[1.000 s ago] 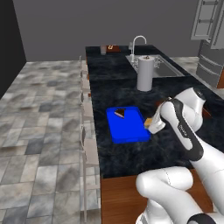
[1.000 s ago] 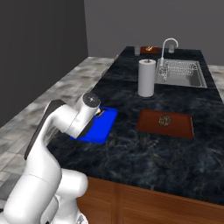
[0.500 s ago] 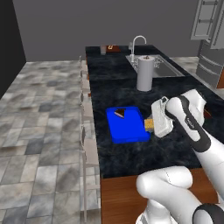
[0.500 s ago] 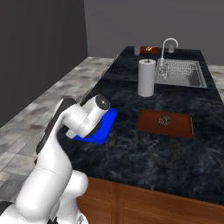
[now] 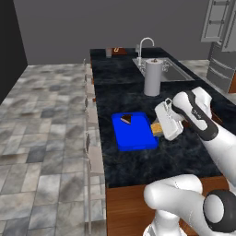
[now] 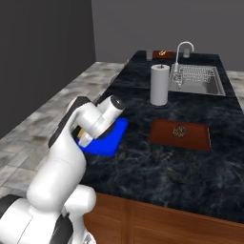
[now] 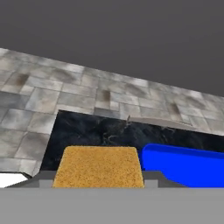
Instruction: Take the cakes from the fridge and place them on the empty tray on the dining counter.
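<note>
The blue tray lies on the black dining counter, with the dark brown wedge cake on its far part. My gripper hovers just over the tray's right edge, shut on the orange-tan square cake. In the hand view that cake sits between the fingers, with the tray to its right. From the right base view the tray lies partly behind my hand, and a bit of the orange-tan cake shows under it. The grey fridge stands at the far right.
A paper towel roll stands beyond the tray, in front of the sink and curved faucet. A reddish-brown board lies right of the tray. Chair backs line the counter's left edge, with stone floor beyond.
The hand has turned and the arm has swung round at the tray's right edge. The orange-tan cake stays gripped at about the same spot.
</note>
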